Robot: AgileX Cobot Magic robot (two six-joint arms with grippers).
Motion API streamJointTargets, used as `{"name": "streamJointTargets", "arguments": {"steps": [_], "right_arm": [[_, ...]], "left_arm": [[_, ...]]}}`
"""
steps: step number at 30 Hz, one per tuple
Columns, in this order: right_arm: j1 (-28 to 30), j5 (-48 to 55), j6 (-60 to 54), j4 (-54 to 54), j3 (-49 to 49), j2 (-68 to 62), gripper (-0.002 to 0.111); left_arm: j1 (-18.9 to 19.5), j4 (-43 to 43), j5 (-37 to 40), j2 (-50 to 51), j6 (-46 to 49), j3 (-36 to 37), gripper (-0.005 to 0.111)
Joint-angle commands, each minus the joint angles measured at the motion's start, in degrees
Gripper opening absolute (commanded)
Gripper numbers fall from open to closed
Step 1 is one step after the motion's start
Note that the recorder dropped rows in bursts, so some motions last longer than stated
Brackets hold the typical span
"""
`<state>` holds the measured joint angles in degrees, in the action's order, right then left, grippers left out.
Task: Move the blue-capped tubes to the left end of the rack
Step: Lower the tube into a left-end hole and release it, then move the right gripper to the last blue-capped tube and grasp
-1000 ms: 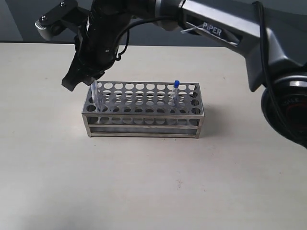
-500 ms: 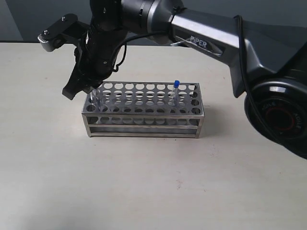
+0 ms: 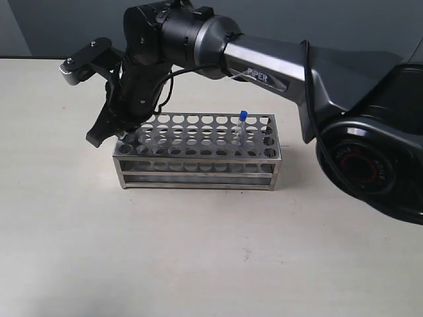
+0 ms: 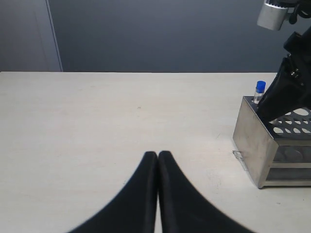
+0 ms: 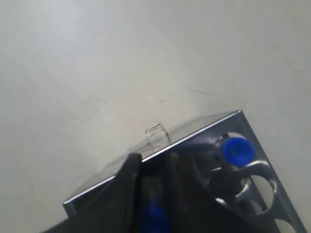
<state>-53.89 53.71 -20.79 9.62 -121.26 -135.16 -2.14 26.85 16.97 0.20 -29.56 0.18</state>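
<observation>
The silvery rack (image 3: 198, 173) stands mid-table. My right gripper (image 3: 123, 136) reaches across to its left end and is shut on a blue-capped tube (image 5: 153, 214), held down between the black fingers (image 5: 127, 184) over the end holes. Another blue-capped tube (image 5: 236, 148) stands in a hole next to it, its cap also showing at the end corner (image 4: 260, 89). A third blue-capped tube (image 3: 242, 124) stands upright near the rack's right end. My left gripper (image 4: 158, 155) is shut and empty, low over bare table, well short of the rack's end wall (image 4: 251, 141).
A small clear object (image 5: 156, 134) lies on the table against the rack's left end wall (image 5: 194, 131), also seen as a glint (image 4: 237, 155). The right arm (image 3: 277, 66) spans above the rack's back. The table (image 3: 198, 251) is pale and bare in front.
The right gripper has come down onto the rack's left end, sinking the held tube into the holes until it is hidden in the exterior view. The tube near the right end has not moved.
</observation>
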Motion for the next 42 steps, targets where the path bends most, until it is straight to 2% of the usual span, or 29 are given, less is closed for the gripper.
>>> {"name": "streamJointTargets", "arguments": {"steps": [1, 3, 10, 16, 22, 30, 34, 42], "right_arm": [[0.1, -1.2, 0.5, -0.5, -0.2, 0.2, 0.034], [0.1, -0.5, 1.9, -0.5, -0.2, 0.6, 0.043], [0.1, 4.3, 4.8, -1.8, -0.2, 4.3, 0.043], [0.6, 8.8, 7.9, -8.3, -0.2, 8.8, 0.043], [5.5, 16.3, 13.2, -14.3, 0.0, 10.3, 0.043], [15.7, 16.3, 16.5, -13.2, 5.4, 10.3, 0.043], [17.8, 16.3, 16.5, -9.6, 6.4, 10.3, 0.043], [17.9, 16.3, 16.3, -8.7, 6.4, 9.4, 0.043]], "left_arm": [[-0.4, 0.1, -0.3, -0.2, 0.0, -0.2, 0.001], [-0.4, 0.1, -0.3, -0.2, 0.0, -0.2, 0.001], [-0.4, 0.1, -0.3, -0.2, 0.0, -0.2, 0.001], [-0.4, -0.1, -0.2, -0.2, 0.0, -0.2, 0.001], [-0.4, -0.1, -0.2, -0.2, 0.0, -0.2, 0.001], [-0.4, -0.1, -0.2, -0.2, 0.0, -0.2, 0.001], [-0.4, -0.1, -0.2, -0.2, 0.0, -0.2, 0.001], [-0.4, -0.1, -0.2, -0.2, 0.0, -0.2, 0.001]]}}
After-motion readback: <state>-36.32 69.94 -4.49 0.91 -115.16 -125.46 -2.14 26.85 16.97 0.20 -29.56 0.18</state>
